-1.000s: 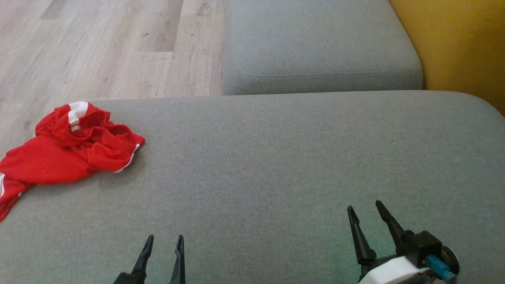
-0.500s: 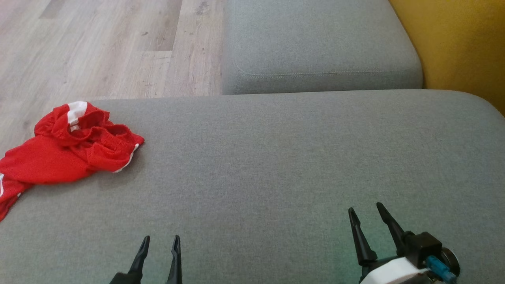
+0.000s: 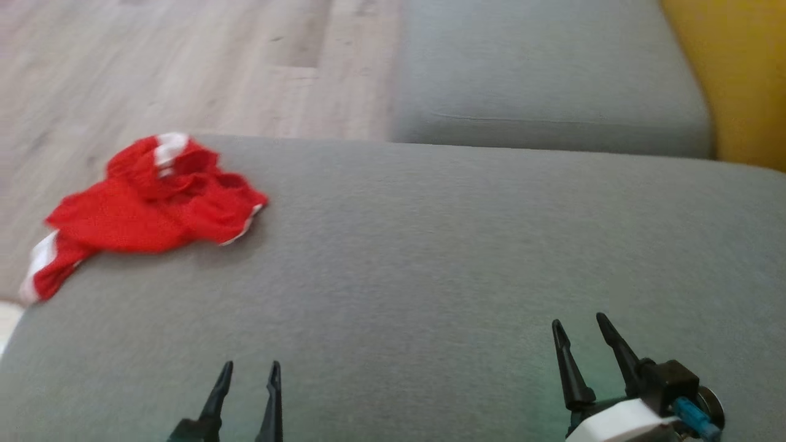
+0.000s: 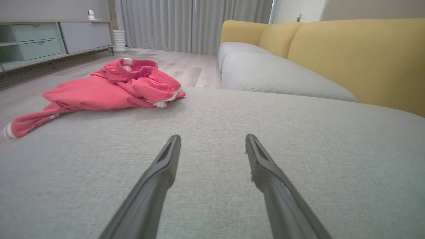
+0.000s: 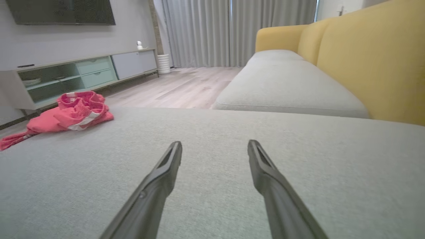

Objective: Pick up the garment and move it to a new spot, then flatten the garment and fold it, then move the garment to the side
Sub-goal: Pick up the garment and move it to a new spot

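Note:
The garment is a crumpled red piece with white trim, lying at the far left corner of the grey sofa cushion, one end draping over the left edge. It also appears in the left wrist view, garment, and in the right wrist view, garment. My left gripper hovers open low over the cushion's near side, well short of the garment, nothing between its fingers. My right gripper is open too, over the near right of the cushion, far from the garment.
A second grey seat cushion lies beyond, with the yellow sofa back to the right. Wooden floor runs past the far left edge. A low TV cabinet and curtains stand across the room.
The whole head picture has shifted: the camera turned left, so the garment and cushions sit further right in it. Garment keeps its place, while both open grippers have moved left over the cushion.

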Controlling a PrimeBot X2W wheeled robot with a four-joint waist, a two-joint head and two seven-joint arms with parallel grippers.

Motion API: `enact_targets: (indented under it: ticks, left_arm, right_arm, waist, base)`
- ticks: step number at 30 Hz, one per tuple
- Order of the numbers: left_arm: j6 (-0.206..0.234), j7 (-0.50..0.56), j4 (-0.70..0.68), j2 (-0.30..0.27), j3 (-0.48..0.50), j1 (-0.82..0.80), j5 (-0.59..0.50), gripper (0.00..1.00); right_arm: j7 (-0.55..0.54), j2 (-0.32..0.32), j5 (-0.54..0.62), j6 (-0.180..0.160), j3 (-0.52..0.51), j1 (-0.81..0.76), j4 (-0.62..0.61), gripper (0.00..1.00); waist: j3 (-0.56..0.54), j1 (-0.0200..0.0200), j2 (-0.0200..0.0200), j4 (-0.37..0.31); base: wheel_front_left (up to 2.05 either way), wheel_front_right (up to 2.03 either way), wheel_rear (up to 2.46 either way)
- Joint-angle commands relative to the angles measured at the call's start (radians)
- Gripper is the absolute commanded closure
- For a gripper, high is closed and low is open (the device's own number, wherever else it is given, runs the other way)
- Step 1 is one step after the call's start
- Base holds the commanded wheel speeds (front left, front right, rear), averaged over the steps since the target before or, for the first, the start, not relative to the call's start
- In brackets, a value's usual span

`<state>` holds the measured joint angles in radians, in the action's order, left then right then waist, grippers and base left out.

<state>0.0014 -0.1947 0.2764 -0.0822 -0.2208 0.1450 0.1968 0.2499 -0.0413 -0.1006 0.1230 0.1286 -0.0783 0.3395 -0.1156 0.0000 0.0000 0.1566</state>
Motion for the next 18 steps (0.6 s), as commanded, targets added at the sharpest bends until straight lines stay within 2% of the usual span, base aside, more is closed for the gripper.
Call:
enact_targets:
  ticks: [1,6,11,18]
  left_arm:
    - [0.008,-0.002,-0.039,-0.01,0.033,-0.063,0.002,0.0]
    - [0.018,-0.001,-0.059,-0.027,0.046,-0.07,0.006,0.0]
    - [0.027,0.002,-0.079,-0.042,0.059,-0.073,0.012,0.0]
    - [0.046,-0.011,-0.107,-0.048,0.083,-0.058,0.029,0.0]
  right_arm:
    - [0.012,-0.009,-0.008,0.008,0.024,0.028,-0.038,0.0]
    - [0.012,-0.009,-0.025,0.008,0.037,0.037,-0.046,0.0]
    - [0.012,-0.009,-0.035,0.008,0.046,0.05,-0.049,0.0]
    - [0.012,-0.009,-0.031,0.008,0.081,0.088,-0.04,0.0]
  waist:
    - [0.006,0.0,0.0,0.07]
    - [0.011,0.0,0.0,0.183]
    - [0.017,0.0,0.0,0.267]
    - [0.047,0.0,0.0,0.297]
  base:
    - [0.0,0.0,0.0]
    - [0.0,0.0,0.0]
    - [0.0,0.0,0.0]
    - [0.0,0.0,0.0]
